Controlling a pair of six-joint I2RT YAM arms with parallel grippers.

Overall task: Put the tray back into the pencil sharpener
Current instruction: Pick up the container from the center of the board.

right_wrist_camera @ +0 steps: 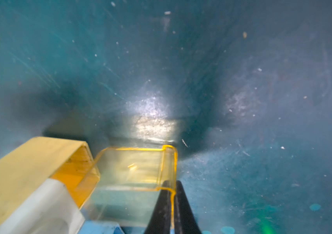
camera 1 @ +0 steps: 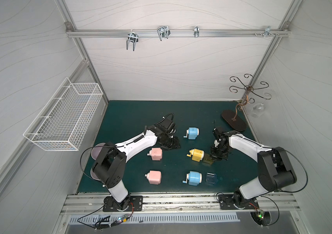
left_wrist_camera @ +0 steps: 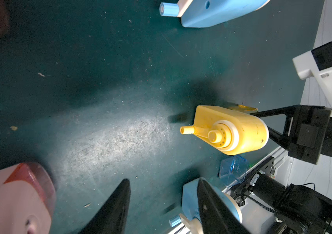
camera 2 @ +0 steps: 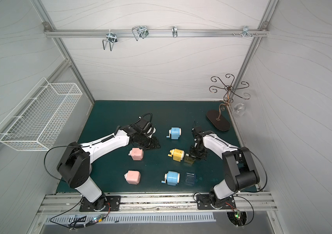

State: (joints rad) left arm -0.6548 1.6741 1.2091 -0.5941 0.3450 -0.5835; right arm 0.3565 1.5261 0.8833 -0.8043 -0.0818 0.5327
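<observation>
Right gripper (right_wrist_camera: 172, 183) pinches translucent yellow plastic tray (right_wrist_camera: 132, 172) by its wall to feed the yellow plastic pencil sharpener (right_wrist_camera: 29, 162) ahead; left gripper (left_wrist_camera: 164, 180) spread, empty.

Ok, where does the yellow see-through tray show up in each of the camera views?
Top view: yellow tray at the yellow sharpener, on the end away from its crank.
Top view: same place, at the sharpener's end.
Left wrist: a sliver showing behind the sharpener.
Right wrist: close up at the sharpener's open end, its wall pinched by the right gripper.
Shared landmark: the yellow sharpener.
</observation>
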